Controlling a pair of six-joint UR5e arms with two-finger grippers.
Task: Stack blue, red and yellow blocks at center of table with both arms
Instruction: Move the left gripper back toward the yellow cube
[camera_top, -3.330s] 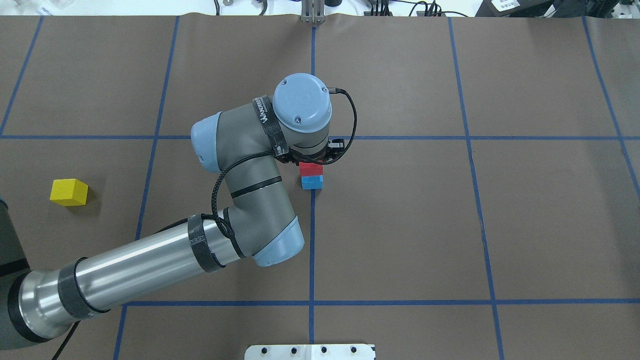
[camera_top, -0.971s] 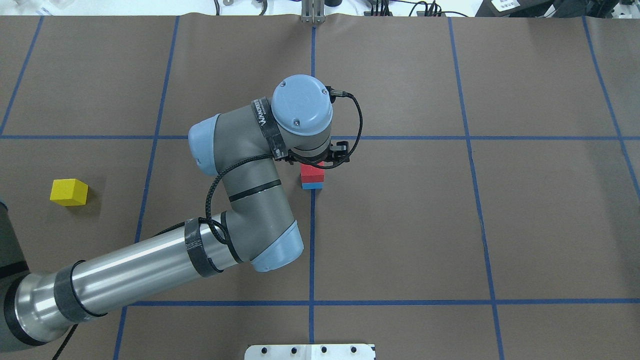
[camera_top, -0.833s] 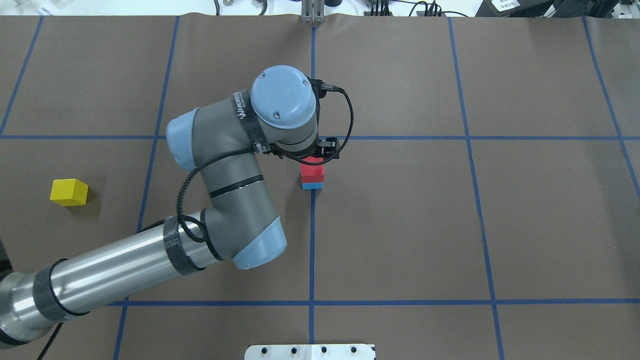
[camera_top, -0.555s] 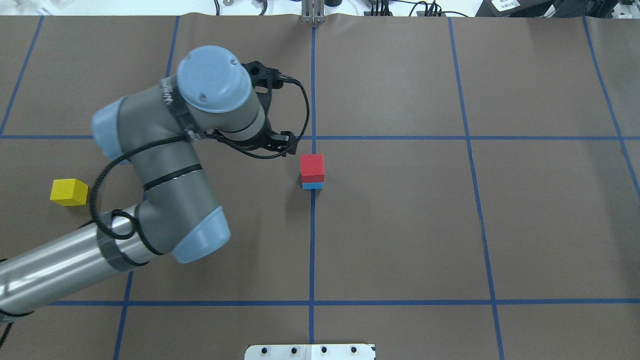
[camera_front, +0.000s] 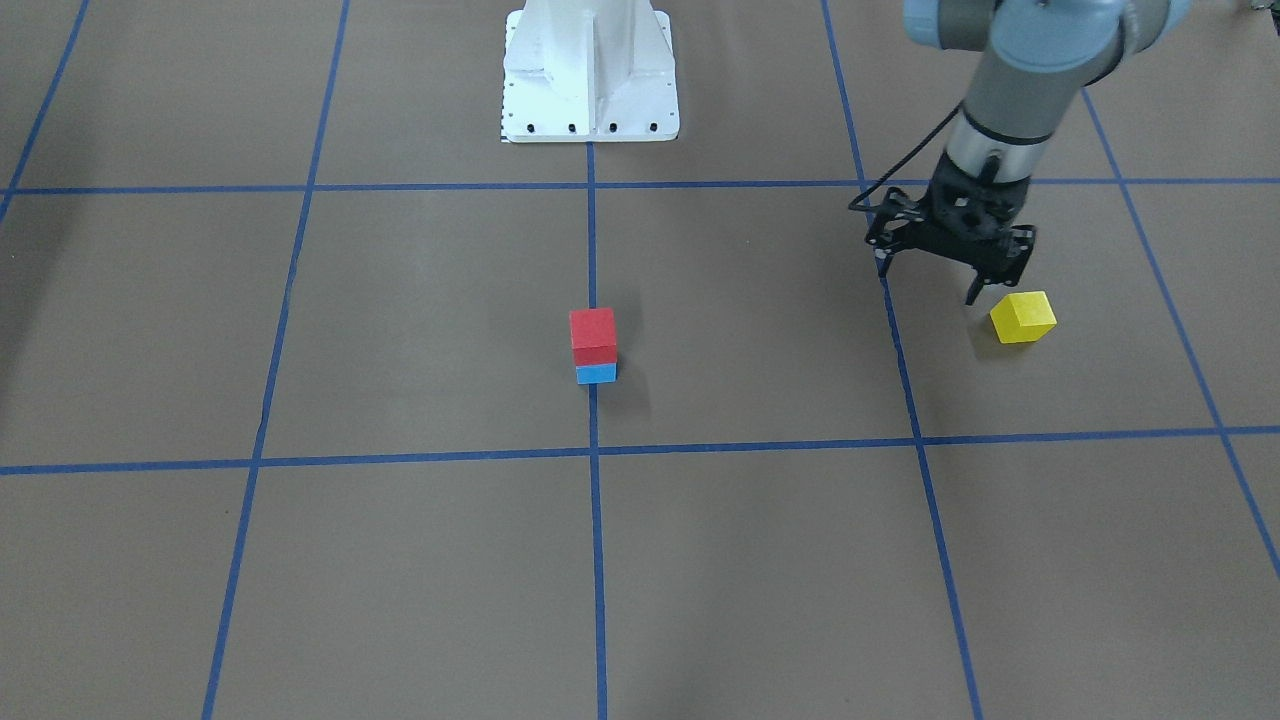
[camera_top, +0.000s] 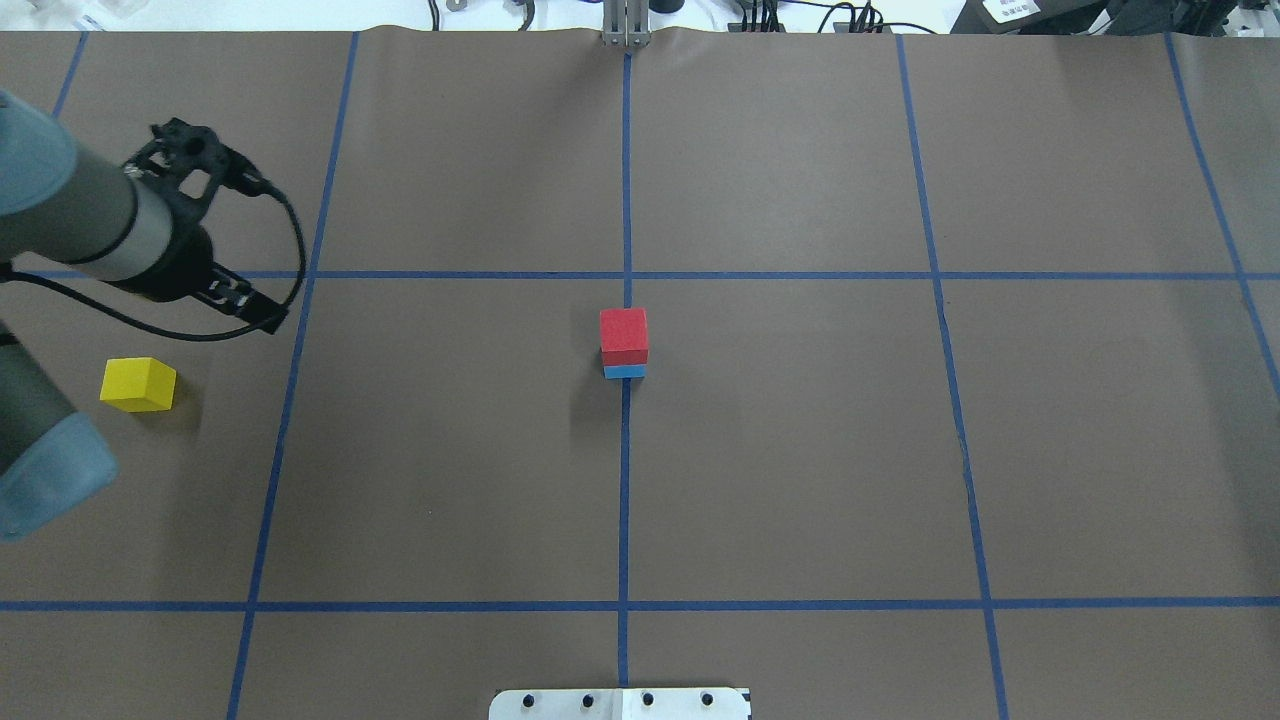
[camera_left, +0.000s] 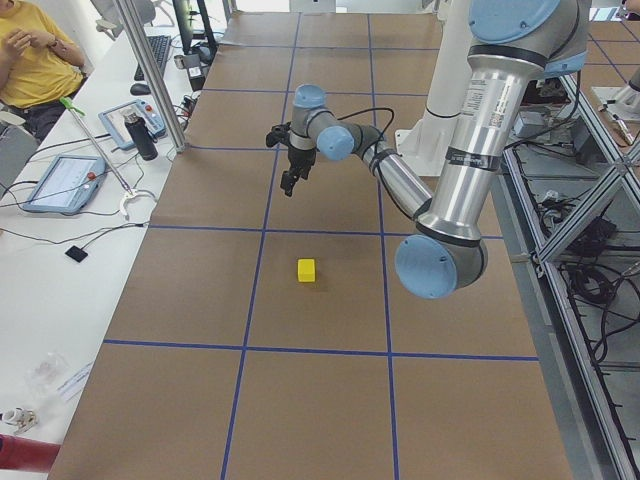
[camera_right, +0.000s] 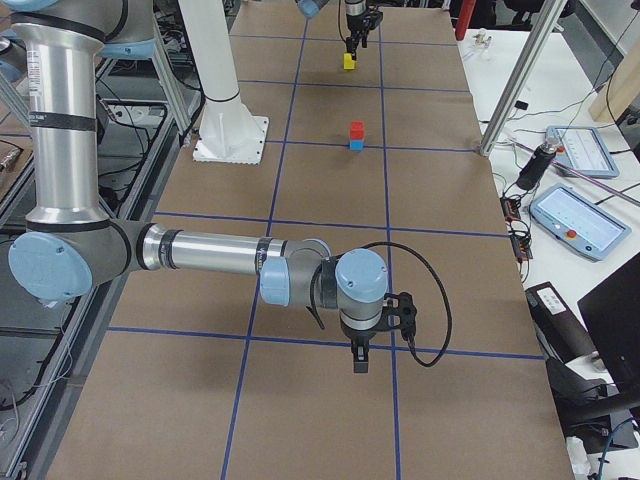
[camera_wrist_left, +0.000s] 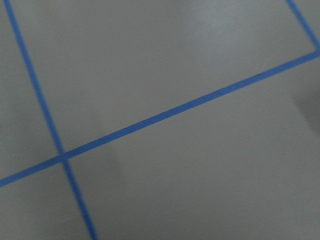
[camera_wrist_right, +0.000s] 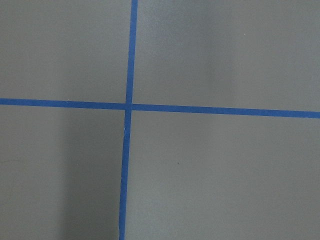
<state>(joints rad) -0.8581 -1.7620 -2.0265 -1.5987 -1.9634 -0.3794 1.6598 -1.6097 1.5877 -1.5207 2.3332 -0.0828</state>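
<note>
A red block (camera_front: 593, 336) sits on a blue block (camera_front: 596, 374) at the table's centre, also seen in the overhead view as red block (camera_top: 624, 332) on blue block (camera_top: 624, 371). A yellow block (camera_front: 1022, 317) lies alone at my far left (camera_top: 138, 384). My left gripper (camera_front: 927, 285) is open and empty, hovering just beside the yellow block on its centre side (camera_top: 240, 300). My right gripper (camera_right: 360, 360) shows only in the exterior right view, low over the table far from the blocks; I cannot tell if it is open or shut.
The white robot base plate (camera_front: 590, 70) stands at the table's near edge (camera_top: 620, 703). Blue tape lines grid the brown table (camera_top: 800, 450). A seated operator (camera_left: 30, 60) and tablets are at a side bench beyond the far edge.
My left gripper has let go of the red block on the blue one, lifted, and swung left across the table to the yellow block. The stack has stayed put.
</note>
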